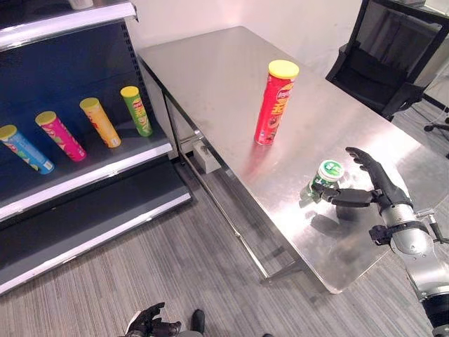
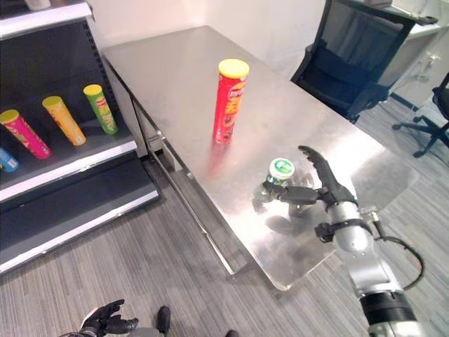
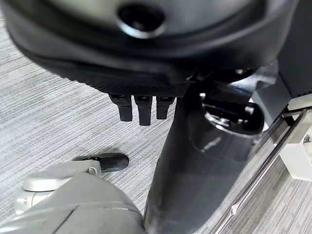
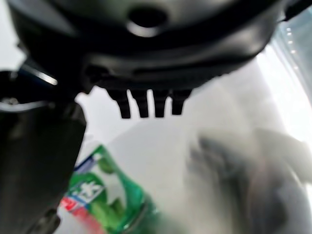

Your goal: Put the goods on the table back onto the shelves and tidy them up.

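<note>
On the shelf [image 1: 105, 165] at the left, four tubes [image 1: 102, 123] lean in a row. On the table [image 1: 210, 77] stands a red can [image 1: 275, 102]. Further right, the right hand [image 1: 375, 186], fingers spread wide, touches a small green-lidded tub [image 1: 326, 175] with its thumb.

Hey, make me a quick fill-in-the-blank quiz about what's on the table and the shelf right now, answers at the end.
1. The tall red can on the table has a ____ lid.
2. The right hand is beside the small green container, which has a ____ and green top.
3. The number of cans lying on the shelf is ____.
4. The shelf can nearest the table is the ____ can.

Answers: yellow; white; four; green
</note>
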Robot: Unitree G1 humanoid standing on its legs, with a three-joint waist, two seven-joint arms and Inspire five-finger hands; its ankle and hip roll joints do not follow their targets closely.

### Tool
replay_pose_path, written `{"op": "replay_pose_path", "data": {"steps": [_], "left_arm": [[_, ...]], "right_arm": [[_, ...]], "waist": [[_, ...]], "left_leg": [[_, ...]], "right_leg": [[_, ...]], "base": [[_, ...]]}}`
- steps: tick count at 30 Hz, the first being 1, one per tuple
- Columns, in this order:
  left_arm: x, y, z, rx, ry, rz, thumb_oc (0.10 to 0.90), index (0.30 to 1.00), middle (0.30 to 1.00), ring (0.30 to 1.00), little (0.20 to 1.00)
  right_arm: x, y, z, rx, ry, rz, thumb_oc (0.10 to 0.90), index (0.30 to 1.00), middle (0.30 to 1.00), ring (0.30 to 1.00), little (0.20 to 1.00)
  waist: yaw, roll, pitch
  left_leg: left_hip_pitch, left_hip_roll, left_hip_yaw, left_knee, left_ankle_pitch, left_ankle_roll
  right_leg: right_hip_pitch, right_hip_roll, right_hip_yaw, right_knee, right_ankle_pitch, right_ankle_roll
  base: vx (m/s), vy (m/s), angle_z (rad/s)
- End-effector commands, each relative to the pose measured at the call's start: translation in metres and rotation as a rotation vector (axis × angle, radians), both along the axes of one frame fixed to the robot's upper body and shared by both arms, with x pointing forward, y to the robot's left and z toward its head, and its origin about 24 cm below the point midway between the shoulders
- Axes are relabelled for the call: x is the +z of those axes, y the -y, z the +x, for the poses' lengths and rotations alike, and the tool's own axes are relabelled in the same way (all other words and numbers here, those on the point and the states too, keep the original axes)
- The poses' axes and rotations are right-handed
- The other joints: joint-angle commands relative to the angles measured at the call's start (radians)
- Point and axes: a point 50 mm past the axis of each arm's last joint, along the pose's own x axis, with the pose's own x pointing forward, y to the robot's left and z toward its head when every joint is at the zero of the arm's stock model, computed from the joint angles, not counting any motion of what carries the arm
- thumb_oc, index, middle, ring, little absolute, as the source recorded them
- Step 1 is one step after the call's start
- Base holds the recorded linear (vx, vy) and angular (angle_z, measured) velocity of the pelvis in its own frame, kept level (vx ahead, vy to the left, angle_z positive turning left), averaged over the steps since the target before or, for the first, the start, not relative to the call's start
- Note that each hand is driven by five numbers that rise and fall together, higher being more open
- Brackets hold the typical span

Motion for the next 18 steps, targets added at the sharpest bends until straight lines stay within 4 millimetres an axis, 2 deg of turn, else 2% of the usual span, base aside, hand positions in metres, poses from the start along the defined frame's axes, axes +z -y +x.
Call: {"op": "replay_pose_path", "data": {"steps": [1, 6, 18], "left_arm": [[0.009, -0.003, 0.020, -0.065, 0.080, 0.034, 0.800, 0.900, 0.900, 0.900, 0.900], [0.010, -0.007, 0.017, -0.052, 0.074, 0.044, 0.800, 0.900, 0.900, 0.900, 0.900], [0.011, -0.007, 0.018, -0.031, 0.087, 0.041, 0.800, 0.900, 0.900, 0.900, 0.900]], "right_arm": [[0.064, -0.005, 0.020, 0.005, 0.257, -0.106, 0.400, 0.300, 0.300, 0.300, 0.300], [0.068, -0.006, 0.017, 0.016, 0.270, -0.127, 0.400, 0.300, 0.300, 0.300, 0.300], [0.084, 0.001, -0.003, -0.012, 0.368, -0.115, 0.400, 0.300, 0.300, 0.300, 0.300]], "waist": [[0.034, 0.012, -0.042], [0.037, 0.008, -0.044], [0.012, 0.009, -0.049]], "left_leg": [[0.041, 0.090, 0.036, 0.004, -0.074, -0.051], [0.044, 0.090, 0.034, 0.004, -0.077, -0.051], [0.061, 0.099, 0.048, 0.004, -0.086, -0.054]], "right_leg": [[-0.023, -0.086, 0.004, 0.007, 0.052, 0.094], [-0.018, -0.085, 0.004, 0.006, 0.049, 0.094], [-0.015, -0.083, 0.012, 0.006, 0.043, 0.094]], "base": [[0.00, 0.000, 0.00], [0.00, 0.000, 0.00], [0.00, 0.000, 0.00]]}}
